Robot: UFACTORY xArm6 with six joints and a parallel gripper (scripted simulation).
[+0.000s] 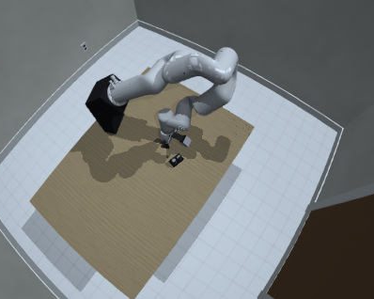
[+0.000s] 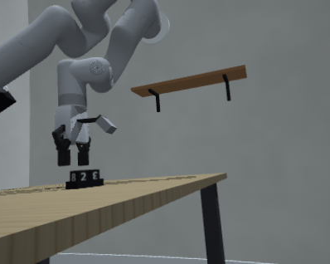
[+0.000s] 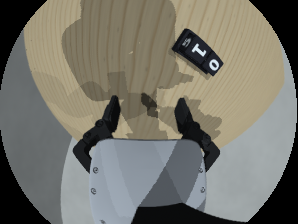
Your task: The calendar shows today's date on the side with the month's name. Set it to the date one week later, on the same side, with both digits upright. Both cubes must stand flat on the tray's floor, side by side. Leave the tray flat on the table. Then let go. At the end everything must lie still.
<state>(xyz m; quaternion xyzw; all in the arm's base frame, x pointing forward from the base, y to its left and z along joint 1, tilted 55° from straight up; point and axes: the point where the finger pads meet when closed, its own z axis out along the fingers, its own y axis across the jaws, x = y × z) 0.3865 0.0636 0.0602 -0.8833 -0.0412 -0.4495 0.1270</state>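
Seeing pale wood with fine streaky grain on the tabletop [image 1: 115, 202] [image 2: 155, 199] [image 3: 235, 30], looking smooth and pretty matt. Getting a smooth, satin sort of shine off the grey-white arm [image 1: 190, 68] [image 2: 72, 79], maybe painted metal or plastic, can't tell. Going dark and matt on the fingers of the tool [image 1: 165, 145] [image 2: 73, 159] [image 3: 147, 102]. Looking like smooth black plastic on the calendar [image 1: 176, 160] [image 2: 84, 176] [image 3: 198, 50]. Showing brown, wood-like, dull stuff on the wall shelf [image 2: 192, 81], too.
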